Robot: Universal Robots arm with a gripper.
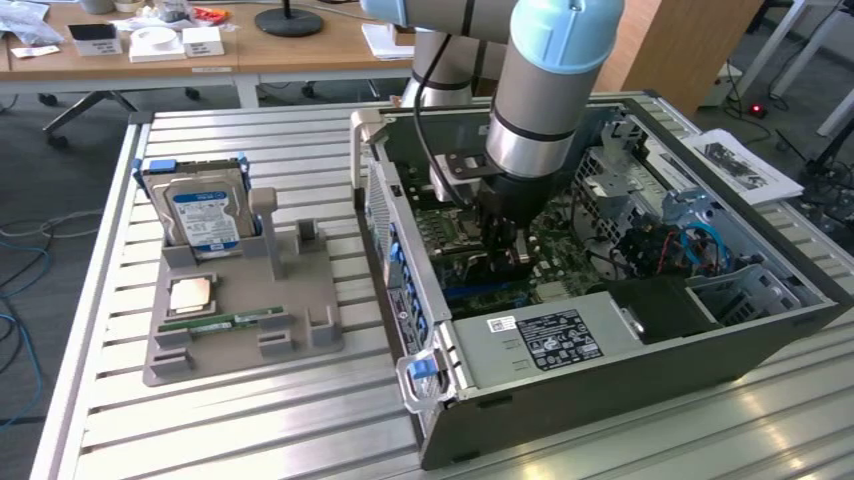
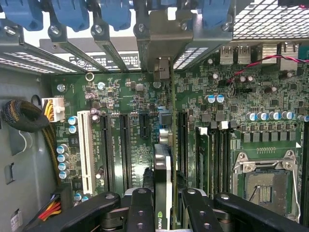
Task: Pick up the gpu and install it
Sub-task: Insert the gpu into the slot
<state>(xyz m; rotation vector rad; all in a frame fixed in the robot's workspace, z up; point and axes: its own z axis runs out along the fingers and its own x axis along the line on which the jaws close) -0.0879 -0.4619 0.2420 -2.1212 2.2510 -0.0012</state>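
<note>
**GPU held on edge above the motherboard slots**

The arm reaches down into the open computer case, which lies on its side on the slatted aluminium table. The gripper is inside the case walls, low over the motherboard.

In the wrist view, the gripper's 2 black fingers are pressed against opposite faces of the gpu. The card is seen edge-on and runs straight away from the gripper toward the rear slot openings. Its metal bracket sits just beside the row of blue retention clips. Whether its lower edge touches a slot cannot be told.

Room is tight on both sides of the card. The black expansion slots and a white slot lie on one side. The memory slots lie on the other, with the CPU socket beyond them.

In the exterior view, the power supply is close in front of the gripper. The drive cage and blue cables are on the exterior view's right.

Outside the case, on the exterior view's left, a grey holder carries a hard drive and a green memory stick. It is well apart from the arm.
</note>
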